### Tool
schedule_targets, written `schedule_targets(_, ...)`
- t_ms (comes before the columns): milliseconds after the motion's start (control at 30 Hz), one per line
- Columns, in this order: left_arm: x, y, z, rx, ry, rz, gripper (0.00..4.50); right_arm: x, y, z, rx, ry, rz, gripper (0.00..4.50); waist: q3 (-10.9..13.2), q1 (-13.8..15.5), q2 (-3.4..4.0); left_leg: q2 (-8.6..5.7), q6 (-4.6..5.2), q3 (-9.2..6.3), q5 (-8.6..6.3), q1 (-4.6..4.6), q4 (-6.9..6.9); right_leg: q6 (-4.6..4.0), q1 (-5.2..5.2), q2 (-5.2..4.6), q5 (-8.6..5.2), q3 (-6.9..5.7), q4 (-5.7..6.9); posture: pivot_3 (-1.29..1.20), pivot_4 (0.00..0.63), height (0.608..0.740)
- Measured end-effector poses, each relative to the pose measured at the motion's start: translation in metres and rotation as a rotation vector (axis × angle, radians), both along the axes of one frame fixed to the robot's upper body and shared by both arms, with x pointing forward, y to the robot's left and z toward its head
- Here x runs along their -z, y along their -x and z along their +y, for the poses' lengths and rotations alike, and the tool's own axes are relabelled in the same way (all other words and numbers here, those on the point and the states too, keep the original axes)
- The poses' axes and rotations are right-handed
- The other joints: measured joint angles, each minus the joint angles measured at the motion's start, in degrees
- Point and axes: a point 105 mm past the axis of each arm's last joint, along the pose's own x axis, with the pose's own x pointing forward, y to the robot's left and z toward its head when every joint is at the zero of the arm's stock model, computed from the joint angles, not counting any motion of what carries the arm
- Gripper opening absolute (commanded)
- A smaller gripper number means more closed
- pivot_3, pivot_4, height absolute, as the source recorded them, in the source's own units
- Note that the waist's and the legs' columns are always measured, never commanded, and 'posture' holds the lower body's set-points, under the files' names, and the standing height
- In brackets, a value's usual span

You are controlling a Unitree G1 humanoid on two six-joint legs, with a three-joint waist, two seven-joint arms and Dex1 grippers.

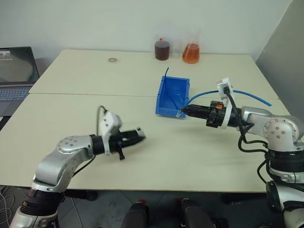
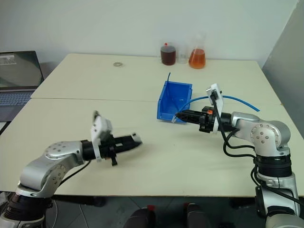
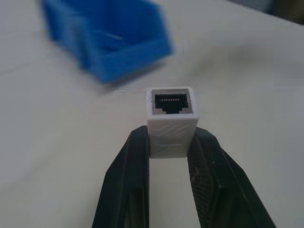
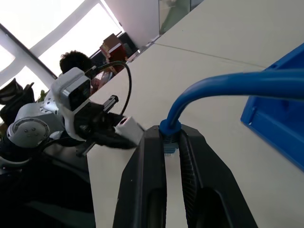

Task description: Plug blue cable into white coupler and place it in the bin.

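A pale desk (image 1: 142,156) fills most of the head view, made of 2 tops joined along a seam. Right of centre on it sits the bin (image 1: 172,97), bright blue, its open top facing up. At the left edge a laptop (image 1: 16,71) stands open, and at the top centre 2 glass vessels hold liquid, a dark red bottle (image 1: 162,49) and an orange flask (image 1: 191,52), with a small ring (image 1: 112,60) lying to their left. The blue cable (image 1: 237,92) arcs from the right side of the frame toward the bin's lower right corner, where the right end effector (image 1: 184,110) pinches its plug end between 2 pressed-in fingers; in the right wrist view the cable (image 4: 228,83) curves down into that grip beside the bin wall. In the lower left of the head view the left end effector (image 1: 138,135) points toward the right, well apart from the bin. Its fingers (image 3: 128,180) are clamped on the white coupler (image 3: 172,121), whose dark socket faces outward toward the bin (image 3: 114,42).
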Motion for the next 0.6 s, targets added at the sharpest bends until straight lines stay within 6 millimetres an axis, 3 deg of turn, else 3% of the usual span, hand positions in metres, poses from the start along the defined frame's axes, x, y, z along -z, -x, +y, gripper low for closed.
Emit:
schedule_targets(100, 0.013, 0.001, -0.027, 0.177, -0.027, -0.028, 0.78, 0.006, 0.004, 0.012, -0.061, 0.075, -0.059, 0.14, 0.0, 0.1, 0.01, -0.02, 0.03, 0.08, 0.02, 0.01, 0.05, 0.0, 0.03, 0.13, 0.0, -0.05, 0.02, 0.0, 0.15, 0.74)
schedule_targets(200, 0.028, -0.018, -0.047, 0.273, -0.048, -0.083, 0.78, 0.022, 0.009, 0.025, -0.133, 0.186, -0.172, 0.14, 0.0, 0.0, -0.02, -0.06, 0.02, 0.11, 0.02, 0.0, 0.13, 0.0, 0.02, 0.3, 0.02, -0.05, 0.0, 0.0, 0.15, 0.74)
schedule_targets(333, 0.055, -0.032, -0.044, 0.308, -0.111, -0.097, 0.78, 0.055, 0.015, 0.026, -0.177, 0.268, -0.212, 0.14, 0.0, -0.3, -0.02, 0.07, 0.03, 0.13, 0.02, -0.06, 0.1, -0.12, -0.13, 0.34, 0.06, 0.04, 0.09, 0.0, 0.15, 0.74)
schedule_targets(600, 0.058, -0.042, -0.045, 0.35, -0.138, -0.155, 0.78, 0.072, 0.021, 0.031, -0.226, 0.334, -0.299, 0.14, 0.0, -0.2, -0.03, 0.13, 0.03, 0.0, 0.02, -0.03, 0.22, -0.1, -0.05, 0.28, 0.05, 0.02, 0.15, 0.0, 0.15, 0.74)
